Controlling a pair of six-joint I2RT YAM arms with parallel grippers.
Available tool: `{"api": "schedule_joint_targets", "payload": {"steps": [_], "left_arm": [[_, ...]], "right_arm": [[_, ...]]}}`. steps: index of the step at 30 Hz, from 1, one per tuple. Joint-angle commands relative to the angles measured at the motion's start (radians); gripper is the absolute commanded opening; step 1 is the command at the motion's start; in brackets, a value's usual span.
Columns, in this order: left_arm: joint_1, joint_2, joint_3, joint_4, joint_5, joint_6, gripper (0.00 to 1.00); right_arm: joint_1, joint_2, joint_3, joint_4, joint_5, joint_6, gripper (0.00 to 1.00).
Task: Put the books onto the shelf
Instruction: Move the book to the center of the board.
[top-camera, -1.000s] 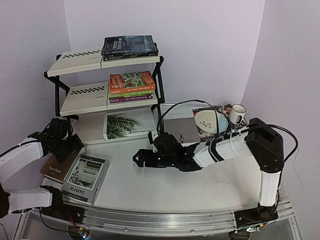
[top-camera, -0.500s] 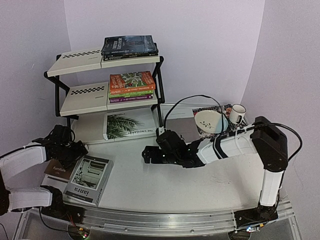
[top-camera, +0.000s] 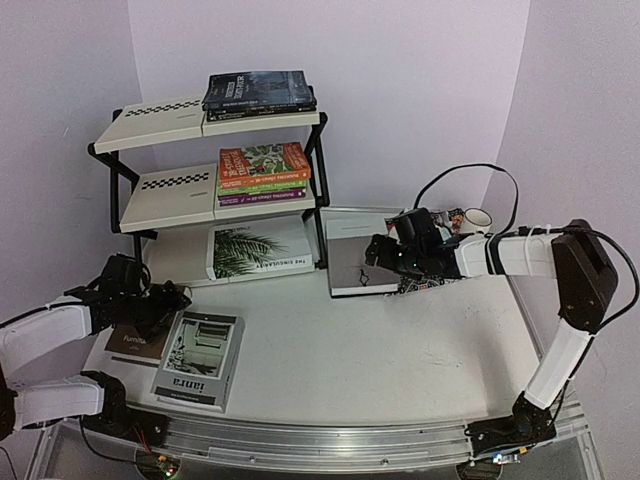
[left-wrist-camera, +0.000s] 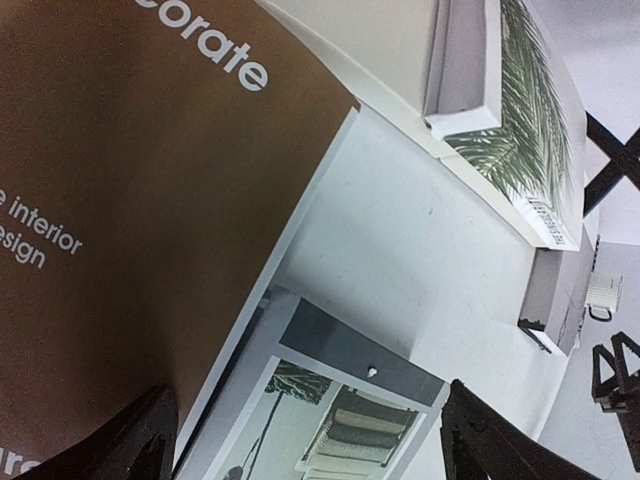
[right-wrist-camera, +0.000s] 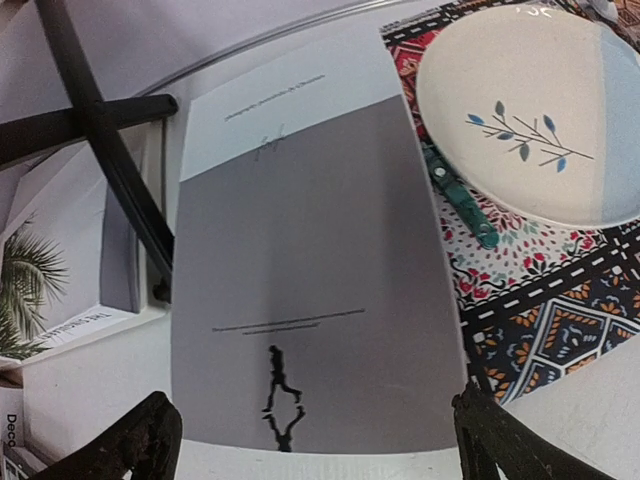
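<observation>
Right pincer (right-wrist-camera: 315, 432), now farther right, above grey book (right-wrist-camera: 300, 270).

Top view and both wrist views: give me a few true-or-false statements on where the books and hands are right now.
1. The right hand is open above the grey book. True.
2. The left hand grips the brown book. False: the left hand is open above the brown book, holding nothing.
3. The palm-leaf book lies on the shelf's top tier. False: the palm-leaf book lies at the shelf's bottom level; dark books are on top.
4. The plate rests on the patterned placemat. True.
</observation>
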Motion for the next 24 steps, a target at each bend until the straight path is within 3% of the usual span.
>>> {"api": "schedule_joint_targets", "payload": {"steps": [1, 6, 12, 24], "left_arm": [[-0.055, 0.013, -0.047, -0.04, 0.073, -0.087, 0.93], [-0.149, -0.005, -0.055, -0.013, 0.053, -0.171, 0.93], [-0.177, -0.005, -0.073, 0.04, 0.081, -0.216, 0.93], [-0.203, 0.0, -0.02, 0.118, 0.133, -0.199, 0.94]], "right_arm": [[-0.083, 0.013, 0.055, -0.111, -0.091, -0.018, 0.95], [-0.174, 0.044, 0.075, -0.13, -0.195, -0.035, 0.95], [-0.249, 0.131, 0.119, -0.129, -0.432, -0.002, 0.95], [-0.281, 0.245, 0.161, -0.107, -0.536, 0.042, 0.89]]}}
